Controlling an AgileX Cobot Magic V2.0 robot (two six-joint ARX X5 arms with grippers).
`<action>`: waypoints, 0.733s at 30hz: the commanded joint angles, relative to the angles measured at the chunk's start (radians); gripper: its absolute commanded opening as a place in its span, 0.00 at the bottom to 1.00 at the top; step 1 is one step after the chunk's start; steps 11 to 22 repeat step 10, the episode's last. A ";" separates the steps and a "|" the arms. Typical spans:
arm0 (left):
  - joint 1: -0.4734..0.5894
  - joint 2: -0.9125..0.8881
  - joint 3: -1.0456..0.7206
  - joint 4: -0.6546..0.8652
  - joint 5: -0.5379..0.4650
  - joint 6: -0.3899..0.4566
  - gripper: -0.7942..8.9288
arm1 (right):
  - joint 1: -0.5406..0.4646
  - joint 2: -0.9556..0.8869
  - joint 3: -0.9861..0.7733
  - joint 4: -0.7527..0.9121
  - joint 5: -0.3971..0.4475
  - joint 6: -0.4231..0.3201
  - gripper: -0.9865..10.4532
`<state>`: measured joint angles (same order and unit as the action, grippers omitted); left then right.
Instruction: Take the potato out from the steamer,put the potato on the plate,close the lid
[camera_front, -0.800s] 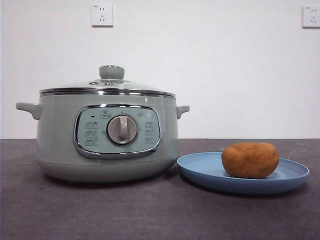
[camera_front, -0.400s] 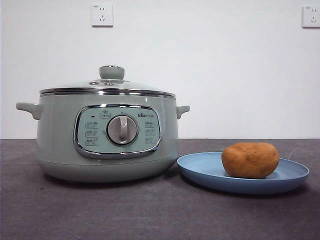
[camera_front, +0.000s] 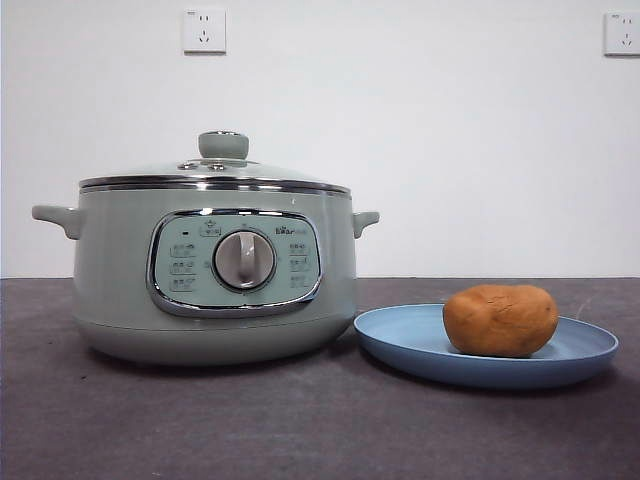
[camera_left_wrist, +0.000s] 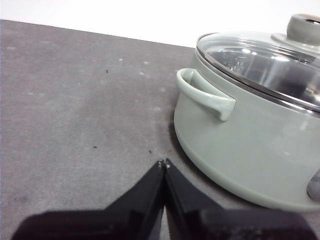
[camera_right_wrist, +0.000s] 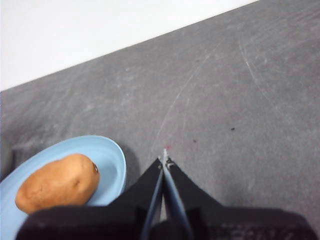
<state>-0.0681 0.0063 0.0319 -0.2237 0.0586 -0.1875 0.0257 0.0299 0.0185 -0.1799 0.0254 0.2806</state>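
Observation:
The pale-green steamer (camera_front: 215, 275) stands on the dark table with its glass lid (camera_front: 215, 172) seated on the rim, knob up. To its right the orange-brown potato (camera_front: 500, 319) lies on the light-blue plate (camera_front: 410, 340). In the left wrist view my left gripper (camera_left_wrist: 164, 163) is shut and empty, low over the table beside the steamer (camera_left_wrist: 250, 145) and its side handle (camera_left_wrist: 205, 93). The lid (camera_left_wrist: 260, 62) covers the pot there too. My right gripper (camera_right_wrist: 164, 160) is shut and empty, just off the plate (camera_right_wrist: 107, 160) that holds the potato (camera_right_wrist: 57, 182). Neither gripper shows in the front view.
Two wall sockets (camera_front: 204, 30) sit high on the white wall behind. Dark grey tabletop (camera_front: 300, 420) stretches in front of the pot and plate, with scratch marks on the table (camera_right_wrist: 240, 100) beyond the right gripper.

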 joint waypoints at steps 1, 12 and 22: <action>0.003 -0.002 -0.011 -0.005 -0.004 0.001 0.08 | 0.000 -0.024 -0.012 0.001 -0.001 0.011 0.09; 0.003 -0.002 -0.011 -0.005 -0.004 0.001 0.08 | 0.001 -0.029 -0.012 0.005 0.005 0.018 0.09; 0.003 -0.002 -0.011 -0.005 -0.004 0.001 0.08 | 0.001 -0.029 -0.012 0.005 0.005 0.018 0.09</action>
